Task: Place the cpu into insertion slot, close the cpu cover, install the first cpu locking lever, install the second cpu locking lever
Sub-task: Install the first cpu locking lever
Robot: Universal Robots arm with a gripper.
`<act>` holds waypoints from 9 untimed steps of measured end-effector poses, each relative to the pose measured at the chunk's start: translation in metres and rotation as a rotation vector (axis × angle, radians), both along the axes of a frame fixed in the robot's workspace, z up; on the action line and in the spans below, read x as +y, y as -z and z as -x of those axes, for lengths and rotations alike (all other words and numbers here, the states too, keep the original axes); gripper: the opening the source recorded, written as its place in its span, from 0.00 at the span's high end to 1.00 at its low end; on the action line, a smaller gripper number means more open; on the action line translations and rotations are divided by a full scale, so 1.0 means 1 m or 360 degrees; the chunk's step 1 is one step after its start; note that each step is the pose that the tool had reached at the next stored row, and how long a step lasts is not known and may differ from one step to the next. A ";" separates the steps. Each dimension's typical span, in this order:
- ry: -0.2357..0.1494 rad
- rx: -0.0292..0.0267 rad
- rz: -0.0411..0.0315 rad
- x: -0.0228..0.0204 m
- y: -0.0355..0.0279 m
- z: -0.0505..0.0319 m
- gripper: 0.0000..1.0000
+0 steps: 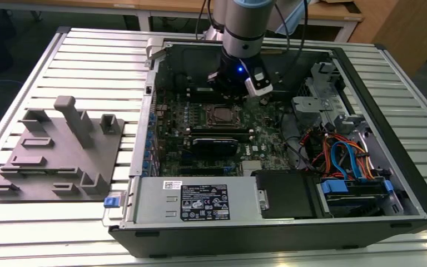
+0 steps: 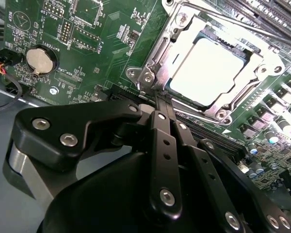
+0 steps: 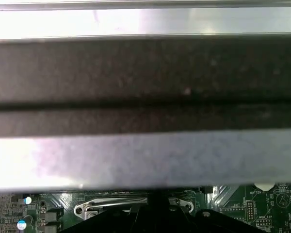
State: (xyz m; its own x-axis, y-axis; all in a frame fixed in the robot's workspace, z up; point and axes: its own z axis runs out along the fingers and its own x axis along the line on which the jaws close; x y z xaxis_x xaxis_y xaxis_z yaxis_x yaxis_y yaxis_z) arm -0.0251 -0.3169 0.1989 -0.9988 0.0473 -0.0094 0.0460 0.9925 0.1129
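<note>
Tool (image 2: 159, 104): black fingers drawn together, closed, tips at the corner of the cpu cover (image 2: 155, 56) in the second wrist view. The cpu (image 2: 213, 70) lies seated in its socket, and the cover's silvery frame lies flat around it. Motherboard (image 2: 87, 39) with coin battery (image 2: 41, 59) surrounds the socket. The open computer case (image 1: 273, 233) rests on the slatted table (image 1: 50, 233).

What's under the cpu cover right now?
The cpu lies under the cpu cover; its pale metal top shows through the cut-out in the second wrist view. Its edges and whatever lies beneath it are covered.
</note>
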 end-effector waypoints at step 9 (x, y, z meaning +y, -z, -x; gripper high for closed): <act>0.0000 0.00002 0.0000 -0.0003 0.0016 -0.0003 0.89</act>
State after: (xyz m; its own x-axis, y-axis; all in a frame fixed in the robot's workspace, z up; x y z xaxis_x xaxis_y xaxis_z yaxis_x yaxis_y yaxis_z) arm -0.0248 -0.3172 0.1973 -0.9988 0.0473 -0.0092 0.0459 0.9926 0.1126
